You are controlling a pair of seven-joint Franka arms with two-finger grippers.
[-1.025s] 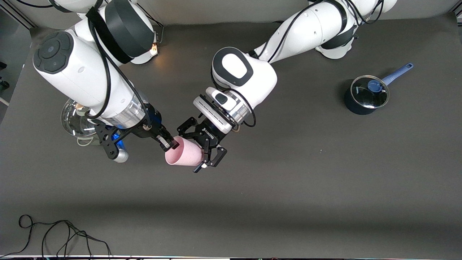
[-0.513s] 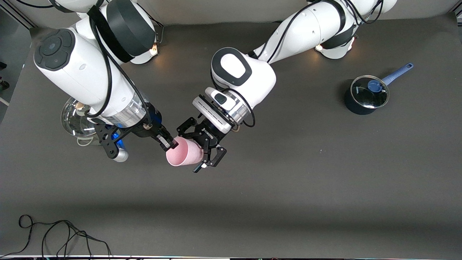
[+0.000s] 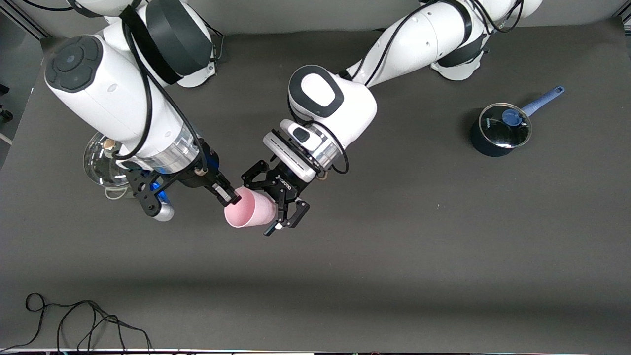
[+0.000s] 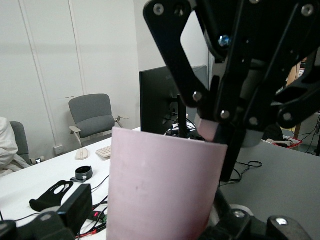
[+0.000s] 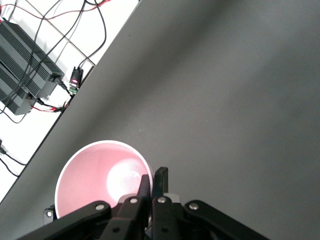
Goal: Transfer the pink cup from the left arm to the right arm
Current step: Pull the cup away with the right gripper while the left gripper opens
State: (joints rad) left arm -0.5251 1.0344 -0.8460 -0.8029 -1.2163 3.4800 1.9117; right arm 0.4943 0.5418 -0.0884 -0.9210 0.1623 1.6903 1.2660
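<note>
Now the right gripper (image 3: 231, 195) pinches the pink cup's (image 3: 248, 209) rim thinly; the left gripper (image 3: 279, 207) is open, so it could slip.

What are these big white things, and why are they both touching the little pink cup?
They are two robot arms at a dark table. One picture looks down from high up; the other two come from cameras on the wrists. The right gripper pinches the rim of the pink cup above the table. The left gripper has its fingers spread open around the cup. A blue pot with a glass lid sits toward the left arm's end, and a glass lid lies under the right arm.
</note>
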